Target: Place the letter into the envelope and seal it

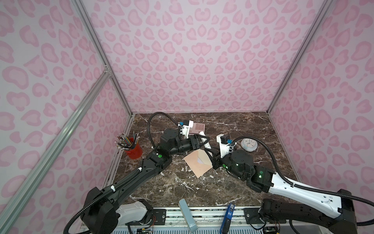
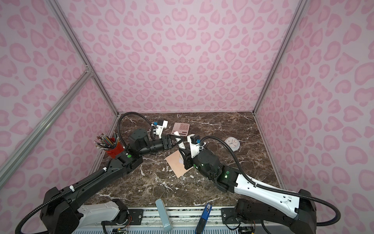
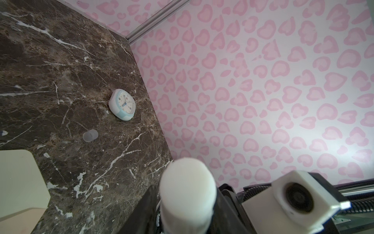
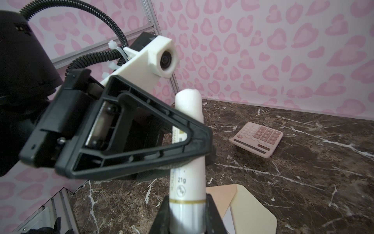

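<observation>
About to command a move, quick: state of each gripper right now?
Left gripper: jaws around the glue stick; gripping or released cannot be told.
Right gripper: shut on the glue stick's base.

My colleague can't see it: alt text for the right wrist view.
The right gripper holds an uncapped white glue stick by its base, the left gripper with its jaws around the stick's middle. A pink calculator and the open-flapped envelope lie on the marble table.

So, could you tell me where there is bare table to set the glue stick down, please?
Bare marble lies between the envelope and the front rail, and behind the clock. It is crowded between the calculator and the envelope.
</observation>
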